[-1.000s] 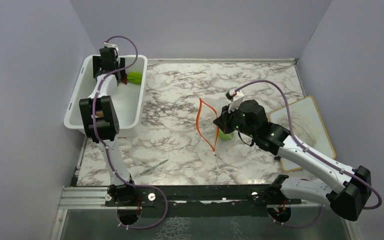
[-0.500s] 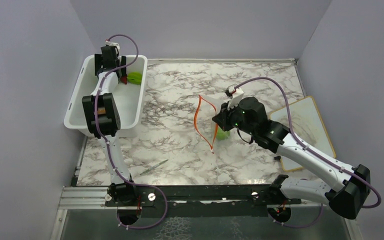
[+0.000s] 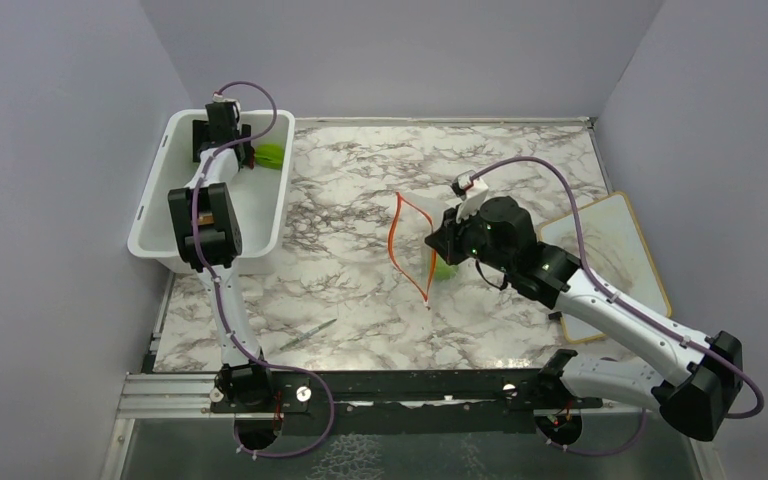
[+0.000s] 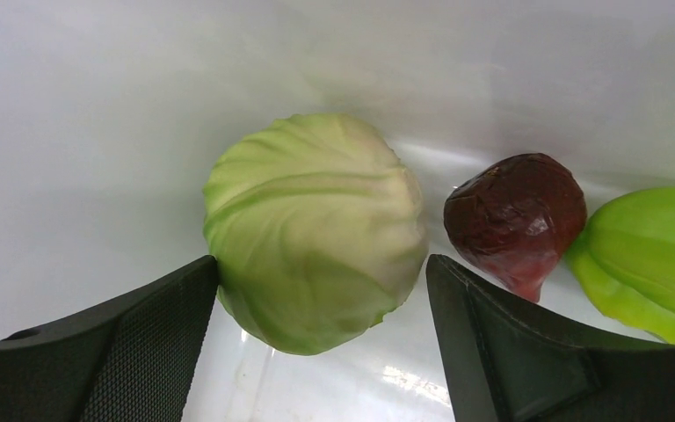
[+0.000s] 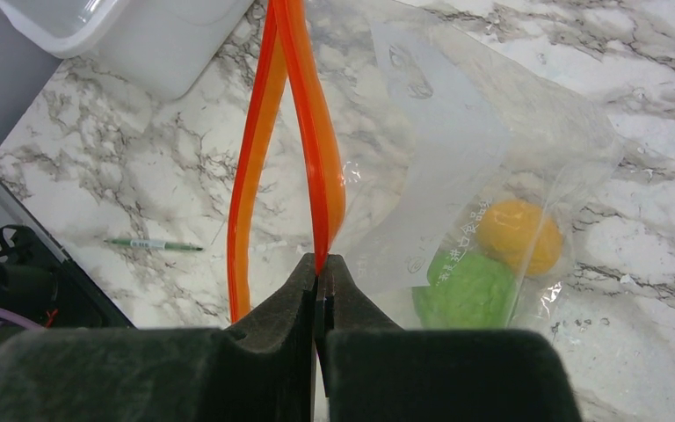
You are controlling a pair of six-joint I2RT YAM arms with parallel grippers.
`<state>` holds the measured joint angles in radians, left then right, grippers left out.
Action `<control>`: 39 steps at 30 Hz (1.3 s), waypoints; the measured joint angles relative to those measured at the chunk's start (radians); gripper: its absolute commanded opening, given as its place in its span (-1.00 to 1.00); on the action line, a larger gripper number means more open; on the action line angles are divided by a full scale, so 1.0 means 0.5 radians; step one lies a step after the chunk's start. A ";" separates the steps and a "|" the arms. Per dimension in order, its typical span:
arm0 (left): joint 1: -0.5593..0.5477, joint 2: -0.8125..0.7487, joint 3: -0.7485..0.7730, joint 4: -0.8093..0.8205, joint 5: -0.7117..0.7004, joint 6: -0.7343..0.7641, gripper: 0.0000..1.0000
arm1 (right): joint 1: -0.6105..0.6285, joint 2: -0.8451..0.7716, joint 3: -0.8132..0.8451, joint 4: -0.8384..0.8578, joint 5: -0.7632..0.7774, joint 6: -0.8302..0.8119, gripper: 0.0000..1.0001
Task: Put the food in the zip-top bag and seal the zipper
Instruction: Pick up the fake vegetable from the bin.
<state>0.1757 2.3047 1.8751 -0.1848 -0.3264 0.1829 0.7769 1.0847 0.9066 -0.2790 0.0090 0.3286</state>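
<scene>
Cabbage ball (image 4: 315, 233) sat in white tub (image 3: 155, 215), flanked by wide-spread left gripper (image 4: 322, 268) | right gripper (image 5: 319, 268) pinched zipper (image 5: 312, 132), zip-top bag (image 5: 492, 132) mouth agape

Pretty sure we're looking at a robotics lab test cell here, not anybody's kitchen. We've got a left arm (image 3: 205, 215) and a right arm (image 3: 600, 300) bolted to a metal rail (image 3: 400, 385) at the front of a marble-print worktop (image 3: 360, 200), with blank lilac walls (image 3: 60, 200) boxing it in on three sides. Purple cables (image 3: 550, 175) loop off both arms, and the "groceries" are plastic props, like the toy cabbage (image 4: 316, 229) sitting in a plain white tub (image 3: 155, 215).
</scene>
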 measured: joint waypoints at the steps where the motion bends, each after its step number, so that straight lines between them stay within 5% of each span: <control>1: 0.002 0.000 -0.005 0.010 -0.008 0.002 0.72 | 0.000 -0.002 -0.005 0.001 0.000 0.002 -0.98; 10: 0.005 0.026 -0.011 0.074 -0.065 0.050 0.72 | 0.000 -0.049 -0.058 0.006 -0.001 0.031 -0.99; 15: 0.003 0.029 -0.007 0.066 -0.068 0.040 0.27 | 0.000 -0.146 -0.066 0.006 -0.001 0.031 -0.98; 39: -0.009 -0.385 -0.373 -0.237 0.018 -0.192 -0.19 | 0.000 -0.352 -0.245 0.037 -0.007 0.072 -0.98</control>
<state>0.1711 2.1120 1.6886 -0.3035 -0.3172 0.0872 0.7769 0.9085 0.7841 -0.2604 0.0055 0.3649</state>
